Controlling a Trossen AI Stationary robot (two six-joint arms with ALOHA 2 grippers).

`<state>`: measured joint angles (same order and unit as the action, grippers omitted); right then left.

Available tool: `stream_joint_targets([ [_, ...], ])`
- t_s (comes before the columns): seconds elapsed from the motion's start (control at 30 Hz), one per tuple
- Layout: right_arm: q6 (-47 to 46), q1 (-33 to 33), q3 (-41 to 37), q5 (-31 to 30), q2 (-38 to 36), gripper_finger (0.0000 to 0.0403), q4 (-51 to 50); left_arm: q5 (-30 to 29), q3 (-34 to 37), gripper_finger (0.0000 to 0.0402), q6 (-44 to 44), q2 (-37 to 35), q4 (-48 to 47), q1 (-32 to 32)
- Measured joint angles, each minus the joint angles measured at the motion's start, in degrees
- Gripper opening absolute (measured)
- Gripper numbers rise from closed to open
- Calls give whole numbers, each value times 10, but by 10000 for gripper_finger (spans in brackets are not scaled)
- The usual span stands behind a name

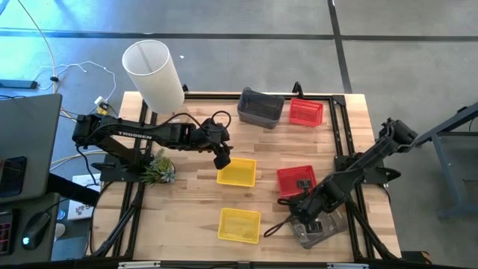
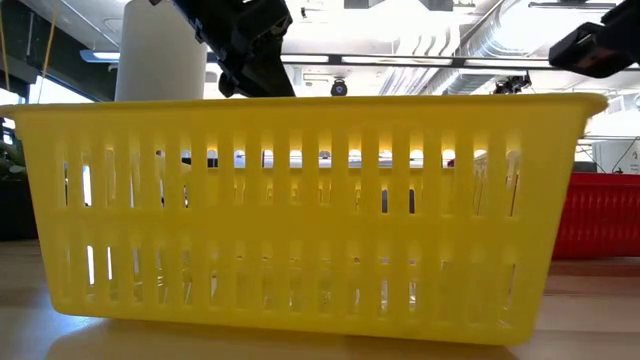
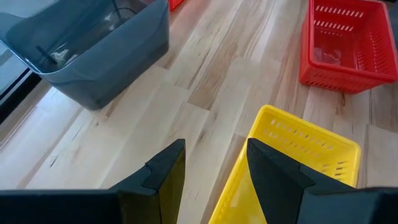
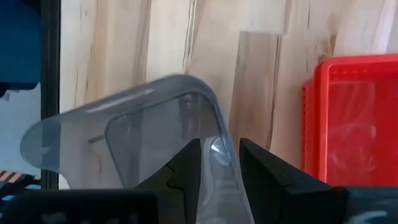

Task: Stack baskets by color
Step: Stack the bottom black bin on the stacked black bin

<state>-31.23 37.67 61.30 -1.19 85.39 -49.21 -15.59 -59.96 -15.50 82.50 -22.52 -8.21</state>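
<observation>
Two yellow baskets lie on the table, one in the middle [image 1: 237, 172] and one near the front edge [image 1: 240, 224], which fills the low view [image 2: 300, 210]. My left gripper [image 1: 222, 160] hangs open above the middle yellow basket's left end [image 3: 292, 155] and touches nothing. A grey basket and a red basket [image 1: 307, 112] stand at the far edge, and another red basket [image 1: 296, 179] sits right of centre. My right gripper [image 1: 314, 222] is part open above a translucent grey basket [image 1: 320, 232] at the near right corner. My right gripper hovers over one wall of the grey basket [image 4: 217, 149], not yet gripping it. The fingers come from above, pointing steeply down. Whether the basket's bottom rests on the table does not show.
A tall white cylinder [image 1: 153, 73] stands at the far left corner, and a small green plant [image 1: 158, 170] lies under my left arm. A black frame rail [image 1: 345, 134] runs along the table's right side. Bare wood shows between the near yellow basket and the left edge.
</observation>
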Motion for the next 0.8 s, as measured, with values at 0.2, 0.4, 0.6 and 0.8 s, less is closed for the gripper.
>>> stream_joint_targets([
  [0.2,-48,0,0,-5,2,97,-37,0,0,157,11,0,0,0],
  [0.4,-79,0,-1,-3,2,97,-54,0,0,157,11,0,-1,0],
  [0.6,-79,11,-1,0,2,97,-56,0,0,156,21,0,-4,0],
  [0.8,-132,22,-18,-5,2,97,-66,0,0,156,26,0,-4,0],
])
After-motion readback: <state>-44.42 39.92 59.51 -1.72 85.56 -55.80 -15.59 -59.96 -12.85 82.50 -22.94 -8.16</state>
